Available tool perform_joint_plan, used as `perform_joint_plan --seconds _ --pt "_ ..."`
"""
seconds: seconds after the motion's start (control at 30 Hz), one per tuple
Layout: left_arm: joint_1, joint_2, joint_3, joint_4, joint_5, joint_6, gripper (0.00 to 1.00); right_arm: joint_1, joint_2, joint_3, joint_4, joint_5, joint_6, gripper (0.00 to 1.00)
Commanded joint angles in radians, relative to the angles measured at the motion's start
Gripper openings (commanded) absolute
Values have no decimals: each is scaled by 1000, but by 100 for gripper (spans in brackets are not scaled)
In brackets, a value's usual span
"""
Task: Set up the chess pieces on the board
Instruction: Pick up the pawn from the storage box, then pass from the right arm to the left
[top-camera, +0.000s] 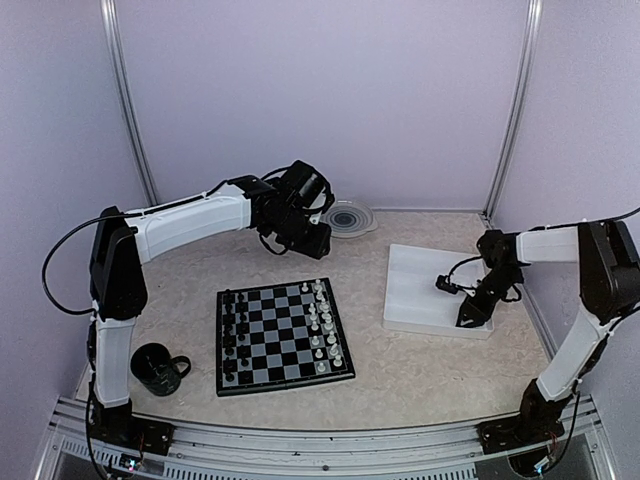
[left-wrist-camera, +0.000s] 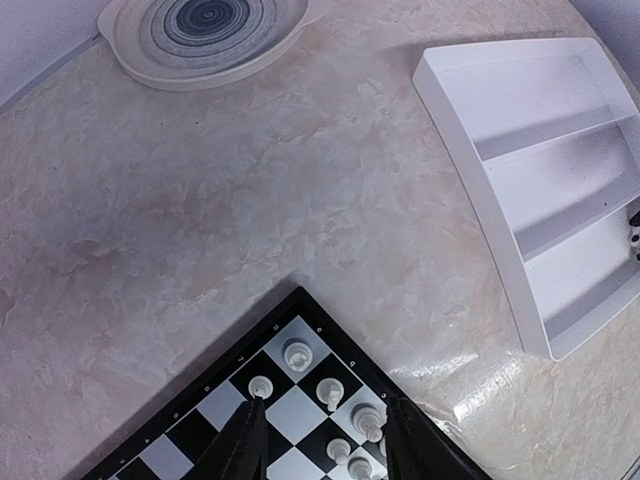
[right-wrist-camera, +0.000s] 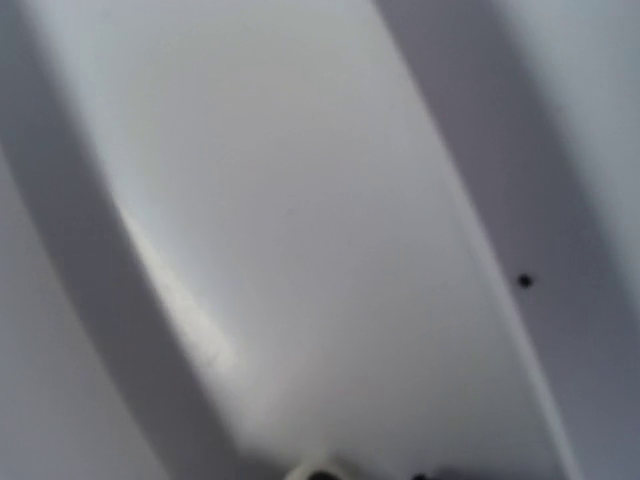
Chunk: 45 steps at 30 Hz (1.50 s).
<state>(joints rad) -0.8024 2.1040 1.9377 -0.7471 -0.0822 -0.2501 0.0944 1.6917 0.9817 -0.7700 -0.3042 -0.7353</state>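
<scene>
Pieces (left-wrist-camera: 297, 352) are ranked along two board (top-camera: 270, 330) edges; white ones lie beneath the left tool (left-wrist-camera: 325, 445), shown parted and empty by its wrist view. Right tool (top-camera: 467, 318) is poised at the tray (top-camera: 415, 275), its opening untellable; the plate (left-wrist-camera: 205, 30) lies beyond the left tool.

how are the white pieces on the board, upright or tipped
Upright: the left wrist view shows the white pieces each standing on its base on the board, none lying on its side.

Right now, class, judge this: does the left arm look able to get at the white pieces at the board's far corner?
Probably yes. The left gripper hangs open just above those white pieces on the board, with nothing between. The right gripper is away over the tray, so it should not interfere.
</scene>
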Motion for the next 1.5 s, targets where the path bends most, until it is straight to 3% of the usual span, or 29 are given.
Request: perform_joint_plan --seconds 0.0,0.4,0.53,0.83,0.97,1.07,1.23,1.37,1.47 --pt "-8 -2 -20 24 7 -12 42 -2 26 0 18 20 21 37" --pt "-13 20 3 45 38 -14 42 11 2 42 8 -36 61 20" --pt "-26 11 -14 105 64 -8 42 5 -29 163 -60 -189 113 18" --pt "-87 -67 -174 485 158 -36 43 2 -2 354 -42 -555 285 17" --pt "-137 -103 -281 745 81 -72 43 2 5 373 68 -736 421 17" --pt "-183 -129 -363 948 -51 -71 45 1 2 362 195 -864 554 15" --pt "-261 -140 -439 1207 -228 38 47 1 -36 216 616 -1045 993 15" --pt "-304 -84 -400 1285 -283 131 47 1 -85 48 1055 -1077 1396 15" --pt "-325 -39 -327 1270 -299 181 46 2 -91 14 1200 -1076 1530 15"
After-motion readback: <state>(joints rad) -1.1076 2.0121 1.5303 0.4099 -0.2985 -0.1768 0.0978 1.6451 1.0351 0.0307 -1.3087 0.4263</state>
